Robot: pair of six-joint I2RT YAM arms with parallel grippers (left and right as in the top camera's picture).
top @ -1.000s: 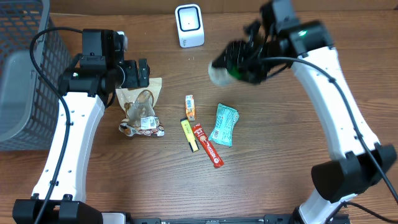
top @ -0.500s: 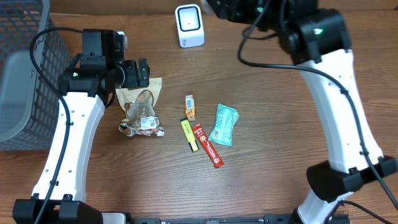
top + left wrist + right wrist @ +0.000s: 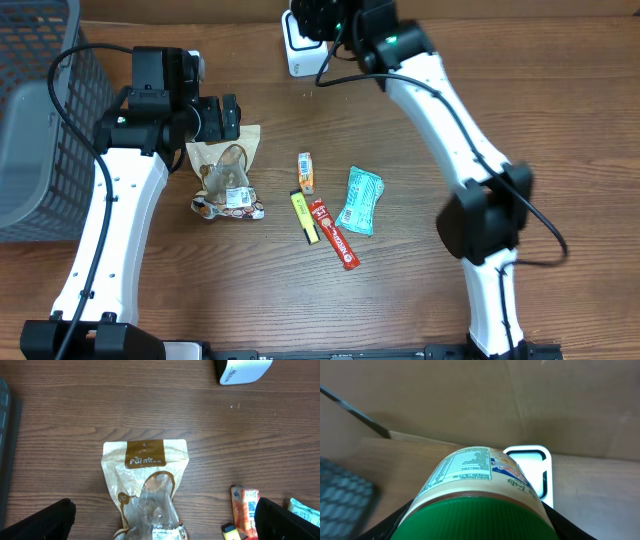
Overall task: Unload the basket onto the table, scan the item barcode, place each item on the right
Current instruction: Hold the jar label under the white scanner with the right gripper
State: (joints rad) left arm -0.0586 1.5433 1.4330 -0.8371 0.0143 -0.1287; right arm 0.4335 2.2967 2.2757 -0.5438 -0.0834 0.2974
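My right gripper point(image 3: 475, 527) is shut on a jar point(image 3: 470, 470) with a green ribbed lid point(image 3: 475, 515) and a cream label. The jar is held in front of the white barcode scanner point(image 3: 542, 467), its nutrition panel facing up. From overhead, the right gripper point(image 3: 318, 18) hovers at the table's far edge over the scanner point(image 3: 297, 55), and the jar is hidden by the arm. My left gripper point(image 3: 162, 520) is open wide, nothing between its fingers point(image 3: 40, 520), above a brown snack bag point(image 3: 145, 475).
A grey mesh basket point(image 3: 30, 120) stands at the left. On the table lie the snack bag point(image 3: 228, 170), an orange pack point(image 3: 305, 170), a yellow stick point(image 3: 304, 215), a red bar point(image 3: 335, 232) and a teal packet point(image 3: 362, 200).
The right arm has swung from right of the scanner up and leftward, carrying the jar to the scanner. The left arm has not moved.
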